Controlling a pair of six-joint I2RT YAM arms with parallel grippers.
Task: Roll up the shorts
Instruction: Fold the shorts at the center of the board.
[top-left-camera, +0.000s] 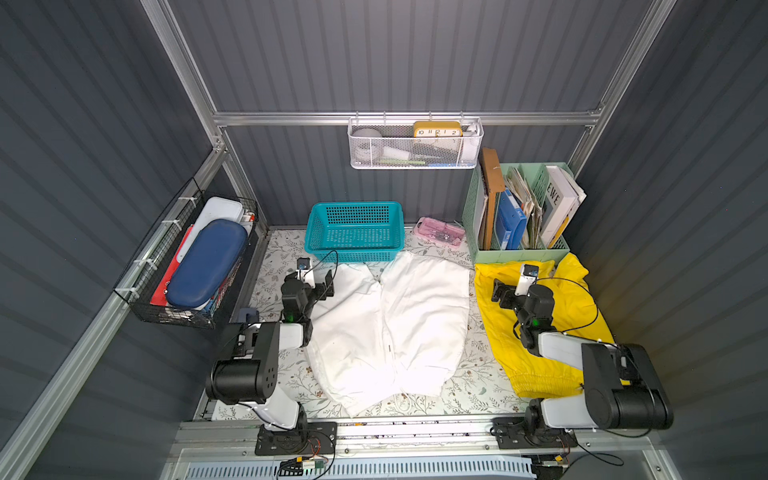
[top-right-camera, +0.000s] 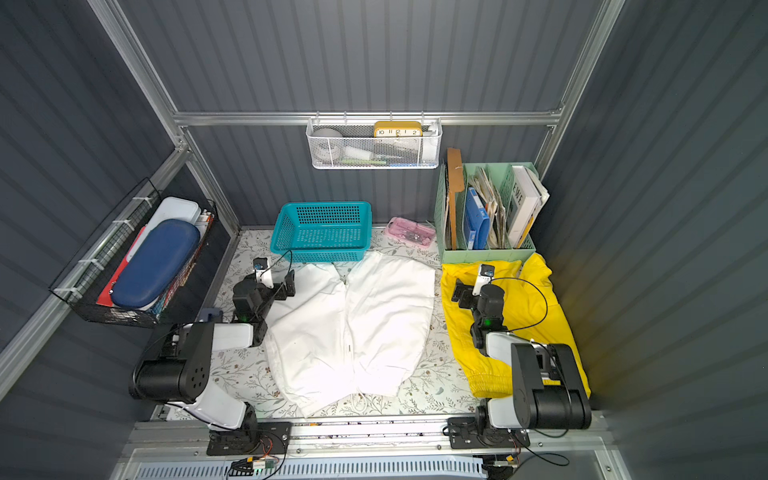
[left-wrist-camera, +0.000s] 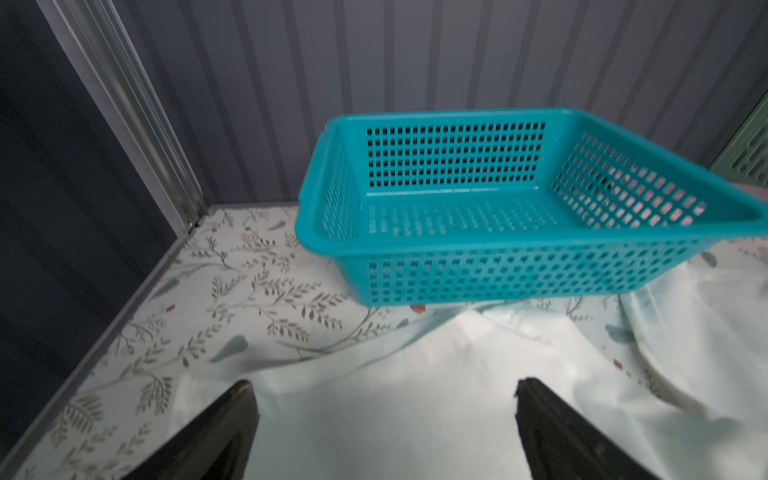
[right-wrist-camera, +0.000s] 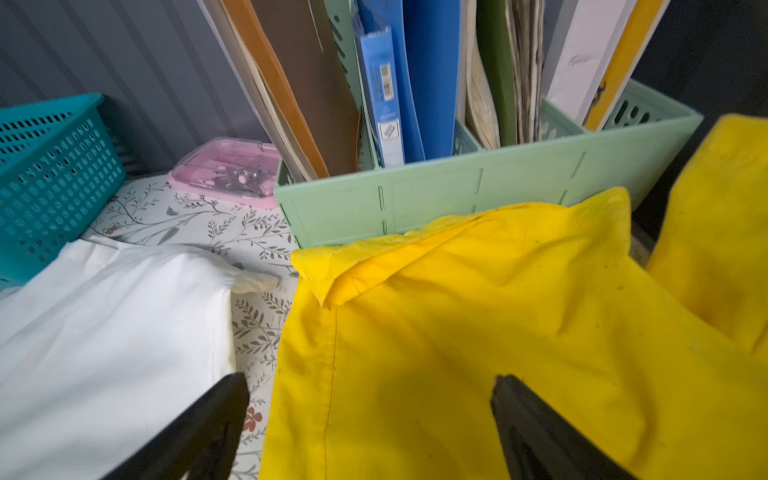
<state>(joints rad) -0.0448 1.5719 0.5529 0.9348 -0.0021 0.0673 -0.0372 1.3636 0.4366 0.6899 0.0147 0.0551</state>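
White shorts (top-left-camera: 386, 324) (top-right-camera: 349, 328) lie flat mid-table, legs toward the back wall and waist at the front edge. Yellow shorts (top-left-camera: 494, 332) (top-right-camera: 457, 332) lie to their right, gathered waistband (top-left-camera: 540, 384) near the front, partly hidden under the right arm. My left gripper (top-left-camera: 322, 286) (top-right-camera: 286, 286) (left-wrist-camera: 382, 386) is open just over the far left leg of the white shorts (left-wrist-camera: 415, 365), holding nothing. My right gripper (top-left-camera: 500, 293) (top-right-camera: 461, 293) (right-wrist-camera: 370, 382) is open over the left edge of the yellow shorts (right-wrist-camera: 457, 311), empty; the white shorts (right-wrist-camera: 104, 324) lie beside it.
A teal basket (top-left-camera: 353, 253) (left-wrist-camera: 498, 274) stands at the back, touching the white legs. A green file organiser (top-left-camera: 519, 253) (right-wrist-camera: 457, 191) stands right behind the yellow shorts. A pink case (top-left-camera: 440, 232) lies between them. A wire basket (top-left-camera: 187, 266) hangs on the left wall.
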